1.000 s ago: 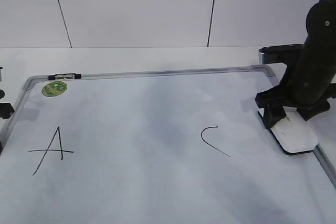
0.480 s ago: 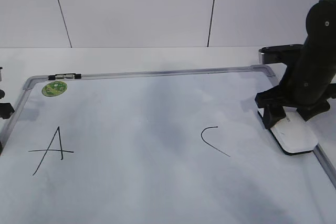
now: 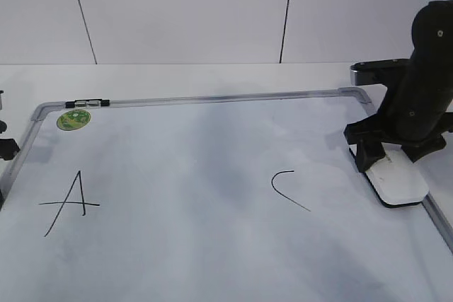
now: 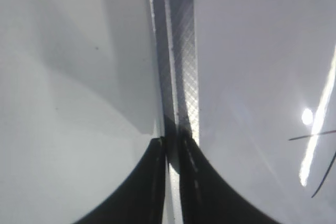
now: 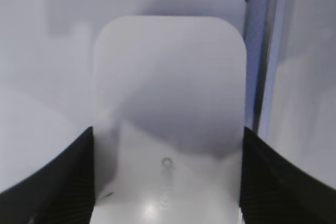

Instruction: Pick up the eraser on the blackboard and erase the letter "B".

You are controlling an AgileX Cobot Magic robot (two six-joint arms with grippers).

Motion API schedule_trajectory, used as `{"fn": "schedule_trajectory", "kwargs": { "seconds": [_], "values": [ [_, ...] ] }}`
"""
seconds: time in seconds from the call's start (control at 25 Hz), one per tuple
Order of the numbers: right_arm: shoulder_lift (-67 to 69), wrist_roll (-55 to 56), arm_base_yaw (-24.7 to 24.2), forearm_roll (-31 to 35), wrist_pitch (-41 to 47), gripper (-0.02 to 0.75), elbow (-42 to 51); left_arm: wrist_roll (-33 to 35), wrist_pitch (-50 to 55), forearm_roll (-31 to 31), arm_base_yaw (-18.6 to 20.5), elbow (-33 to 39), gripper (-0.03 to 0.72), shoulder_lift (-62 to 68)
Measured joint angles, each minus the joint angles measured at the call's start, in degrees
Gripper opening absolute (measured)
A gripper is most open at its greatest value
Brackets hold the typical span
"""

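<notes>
The eraser (image 3: 400,182) is a white glossy block lying flat at the right edge of the blackboard (image 3: 212,98). My right gripper (image 3: 393,155) stands over its far end. In the right wrist view the eraser (image 5: 168,103) fills the gap between the two fingers of the right gripper (image 5: 168,182), which press on its sides. No letter "B" shows; the board between the "A" (image 3: 71,199) and the "C" (image 3: 287,189) is bare. My left gripper (image 4: 172,142) is closed on the board's left frame (image 4: 181,51).
A round green sticker (image 3: 73,119) sits at the board's far left corner. The board's grey frame (image 5: 262,51) runs right beside the eraser. A dark clip (image 3: 88,102) is on the far frame. A grey bracket (image 3: 375,71) stands behind the right arm.
The right gripper has stayed still over the eraser. The eraser, the letters and the left arm have not moved.
</notes>
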Motion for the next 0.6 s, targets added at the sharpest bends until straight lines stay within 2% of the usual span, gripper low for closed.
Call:
{"fn": "schedule_trajectory", "kwargs": {
  "seconds": [0.6],
  "values": [
    [0.1, 0.49, 0.0, -0.95, 0.0, 0.532, 0.0, 0.0, 0.08, -0.13, 0.0, 0.0, 0.042, 0.0]
  ]
}}
